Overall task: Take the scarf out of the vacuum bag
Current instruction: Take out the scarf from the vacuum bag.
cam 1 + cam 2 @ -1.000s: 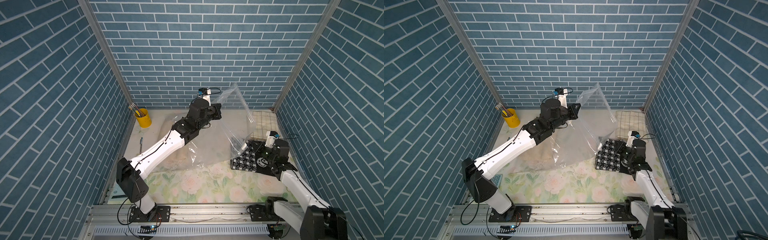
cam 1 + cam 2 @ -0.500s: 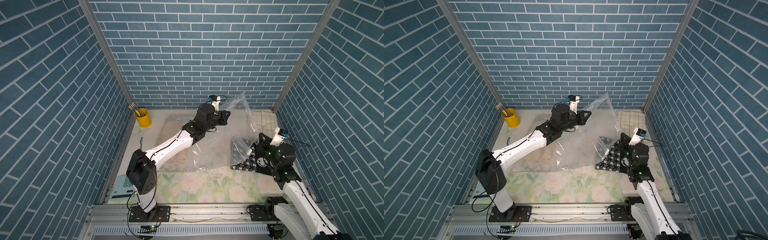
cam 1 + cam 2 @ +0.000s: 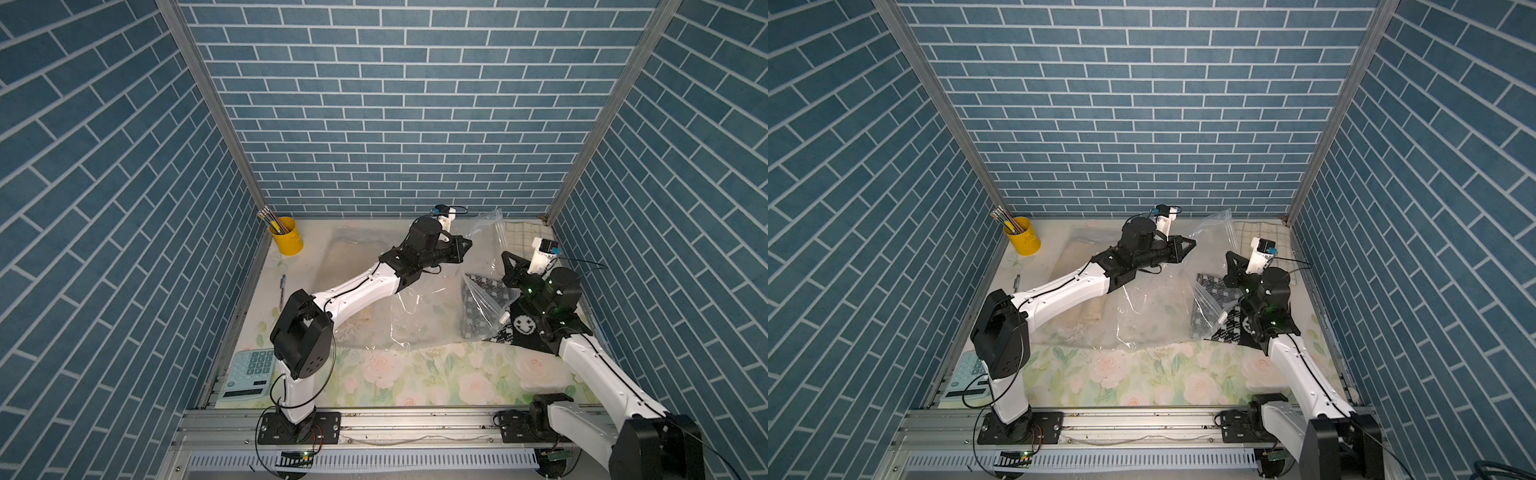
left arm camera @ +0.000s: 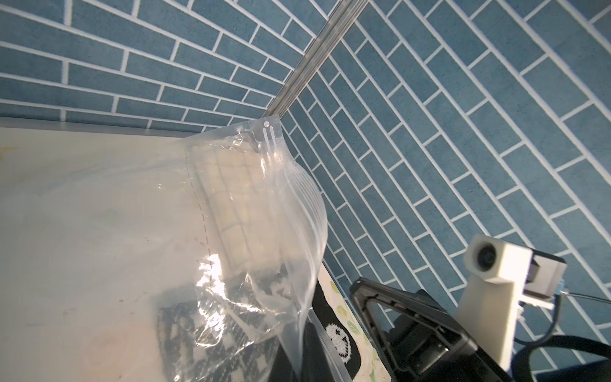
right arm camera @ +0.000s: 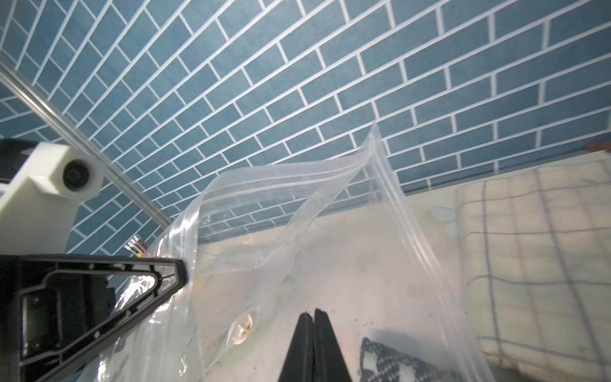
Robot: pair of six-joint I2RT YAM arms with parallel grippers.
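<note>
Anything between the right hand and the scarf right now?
Partly. Clear film of the vacuum bag covers the houndstooth end of the scarf, below the shut, raised right hand. The smiley end lies bare outside the bag, under the right arm. The left hand pinches the bag's edge up.

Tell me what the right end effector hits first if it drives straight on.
Probably the vacuum bag, its raised clear film just ahead of the shut right end effector; beyond it, the brick wall. Depth through plastic is unclear.
</note>
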